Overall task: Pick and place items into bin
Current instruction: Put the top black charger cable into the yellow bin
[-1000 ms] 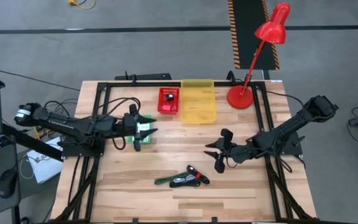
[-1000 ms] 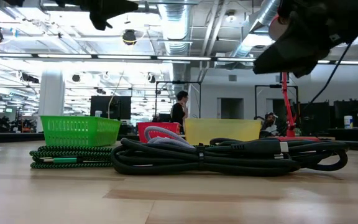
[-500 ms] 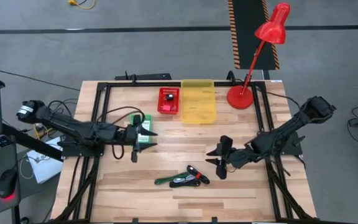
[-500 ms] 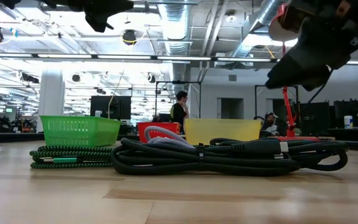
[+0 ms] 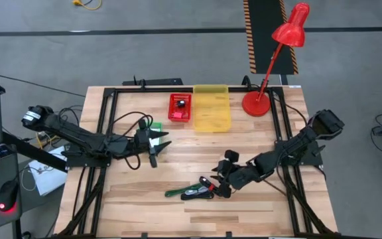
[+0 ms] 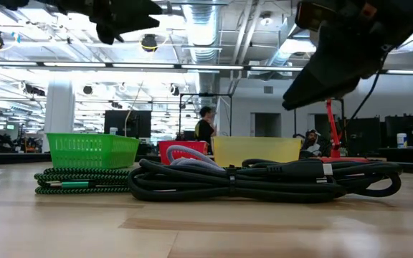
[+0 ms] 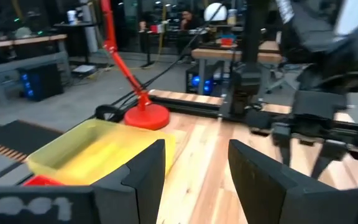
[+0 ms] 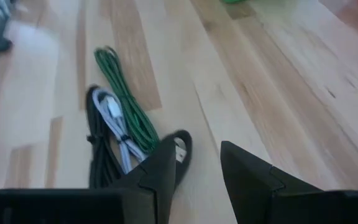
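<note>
A bundle of coiled cables [image 5: 194, 191] lies on the table near its near edge: a green one [image 8: 126, 106], a black one [image 8: 101, 163] and a white-grey one [image 8: 112, 121]. In the low view the green coil [image 6: 84, 180] and the black coil [image 6: 264, 179] rest flat on the wood. My right gripper [image 5: 219, 180] is open, just right of the bundle and above it; its fingers [image 8: 160, 163] point at the bundle's end. My left gripper [image 5: 156, 143] is open and hovers next to the green bin [image 5: 152, 125], holding nothing.
A red bin [image 5: 180, 107] with small items and a yellow bin [image 5: 211, 107] stand side by side at the far edge, a red desk lamp's base [image 5: 257, 103] right of them. The black frame rails [image 5: 105, 126] border the table. Bare wood lies between the bins and the cables.
My right gripper has moved toward the table's left and near edge and come down, closing in on the cable bundle. My left gripper has barely moved and is still next to the green bin. The cables and bins have not moved.
</note>
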Controlling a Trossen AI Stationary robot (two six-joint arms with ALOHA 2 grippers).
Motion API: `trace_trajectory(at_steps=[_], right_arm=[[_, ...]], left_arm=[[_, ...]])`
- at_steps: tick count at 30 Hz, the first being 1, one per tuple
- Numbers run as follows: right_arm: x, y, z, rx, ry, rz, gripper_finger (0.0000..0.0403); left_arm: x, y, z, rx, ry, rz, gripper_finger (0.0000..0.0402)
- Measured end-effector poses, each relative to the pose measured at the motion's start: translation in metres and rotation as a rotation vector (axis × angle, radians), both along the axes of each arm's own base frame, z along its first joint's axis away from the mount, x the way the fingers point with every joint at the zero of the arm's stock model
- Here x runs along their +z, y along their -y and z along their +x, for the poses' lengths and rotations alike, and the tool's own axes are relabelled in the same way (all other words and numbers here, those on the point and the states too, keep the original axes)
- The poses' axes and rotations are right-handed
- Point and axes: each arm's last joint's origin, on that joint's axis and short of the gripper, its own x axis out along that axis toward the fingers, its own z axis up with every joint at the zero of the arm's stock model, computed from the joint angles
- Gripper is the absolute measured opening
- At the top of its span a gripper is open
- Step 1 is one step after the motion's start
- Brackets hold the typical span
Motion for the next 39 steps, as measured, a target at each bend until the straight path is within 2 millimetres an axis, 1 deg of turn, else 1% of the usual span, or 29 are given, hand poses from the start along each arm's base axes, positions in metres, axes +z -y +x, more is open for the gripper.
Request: trace_trajectory(at_steps=[4, 7, 12, 15, 25, 27, 30, 35, 39], right_arm=[[0.008, -0.002, 0.001, 0.004, -0.075, -0.042, 0.0123], [0.012, -0.002, 0.001, 0.006, -0.102, -0.055, 0.0123], [0.007, 0.000, -0.002, 0.012, -0.147, -0.029, 0.0123], [0.003, -0.001, -0.006, -0.010, -0.157, -0.006, 0.0123], [0.001, -0.016, -0.015, -0.023, -0.144, 0.040, 0.0123], [-0.002, -0.020, -0.015, -0.017, -0.144, 0.047, 0.0123], [-0.014, -0.027, -0.014, 0.009, -0.164, 0.049, 0.0123], [-0.039, -0.037, -0.004, 0.047, -0.203, 0.081, 0.0123], [-0.047, -0.043, 0.005, 0.052, -0.216, 0.071, 0.0124]], left_arm=[[-0.001, -0.003, 0.003, 0.035, 0.009, -0.046, 0.0165], [0.004, -0.004, 0.004, 0.027, 0.028, -0.074, 0.0165], [0.009, -0.003, 0.007, -0.006, 0.005, -0.097, 0.0165], [0.009, -0.002, 0.007, -0.028, -0.007, -0.126, 0.0165], [0.008, -0.001, 0.007, -0.048, -0.004, -0.160, 0.0165], [0.008, -0.001, 0.007, -0.047, -0.002, -0.167, 0.0165], [0.008, -0.001, 0.007, -0.048, -0.002, -0.168, 0.0165], [0.006, 0.000, 0.009, -0.050, -0.012, -0.168, 0.0165], [0.006, 0.000, 0.008, -0.063, -0.020, -0.170, 0.0165]])
